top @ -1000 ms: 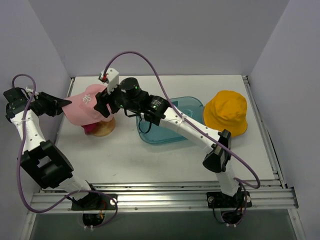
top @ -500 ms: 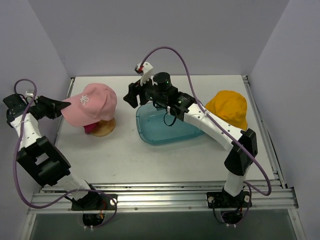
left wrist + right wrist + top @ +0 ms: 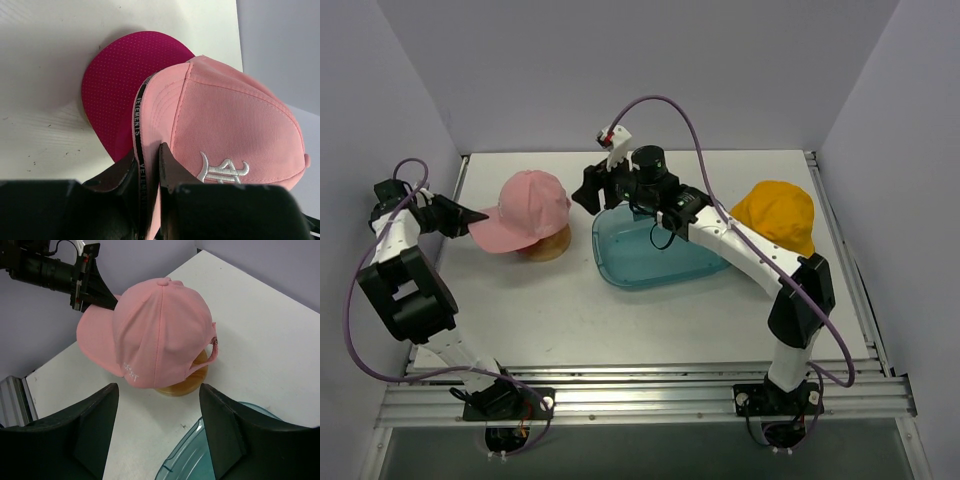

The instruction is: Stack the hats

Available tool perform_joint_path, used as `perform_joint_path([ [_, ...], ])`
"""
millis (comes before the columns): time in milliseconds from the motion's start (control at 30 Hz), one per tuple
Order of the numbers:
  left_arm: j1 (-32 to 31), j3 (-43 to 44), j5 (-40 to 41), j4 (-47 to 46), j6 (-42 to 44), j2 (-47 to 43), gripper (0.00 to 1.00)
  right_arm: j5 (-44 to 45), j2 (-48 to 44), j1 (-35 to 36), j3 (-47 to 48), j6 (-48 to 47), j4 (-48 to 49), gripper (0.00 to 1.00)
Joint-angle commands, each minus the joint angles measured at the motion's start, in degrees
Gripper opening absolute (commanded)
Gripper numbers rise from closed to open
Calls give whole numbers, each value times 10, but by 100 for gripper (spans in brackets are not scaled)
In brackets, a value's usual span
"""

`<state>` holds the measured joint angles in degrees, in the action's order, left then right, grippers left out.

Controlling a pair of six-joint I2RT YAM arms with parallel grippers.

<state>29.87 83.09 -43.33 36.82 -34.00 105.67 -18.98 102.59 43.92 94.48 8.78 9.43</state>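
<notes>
L jaws are pinching pink cap [image 3: 532, 205] by brim; it's sitting over magenta hat [image 3: 115, 95] on stand [image 3: 552, 247]. Light, soft cloth, brim probably stiffest hold pt. R jaws are hovering open. Far R on bench [image 3: 620, 310], yellow hat [image 3: 775, 222] is lying.

Magenta hat [image 3: 117, 85] mostly hidden under pink cap [image 3: 225, 125], wooden stand [image 3: 192, 382] largely covered, teal tray [image 3: 177, 457] cut off below

White surface [image 3: 620, 310], wooden stand [image 3: 556, 247] set at the left, teal tray [image 3: 640, 262] laid near the middle, yellow hat [image 3: 775, 215] rested at the right.
</notes>
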Motion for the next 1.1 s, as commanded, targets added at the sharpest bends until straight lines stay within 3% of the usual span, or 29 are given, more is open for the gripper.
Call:
perform_joint_path([
  [0,-5,-27,158,15,79,10,7,7,19,-3,-3,34,55,61],
  [167,-7,-35,152,5,88,9,14,30,58,-4,31,68,68,61],
  [633,-40,-73,208,-15,104,-36,50,42,133,-4,71,88,62,59],
  [667,-40,-72,214,-12,105,-42,67,42,133,-3,70,93,66,59],
  [1067,-52,-81,209,-35,74,-125,70,111,111,-3,6,211,125,54],
])
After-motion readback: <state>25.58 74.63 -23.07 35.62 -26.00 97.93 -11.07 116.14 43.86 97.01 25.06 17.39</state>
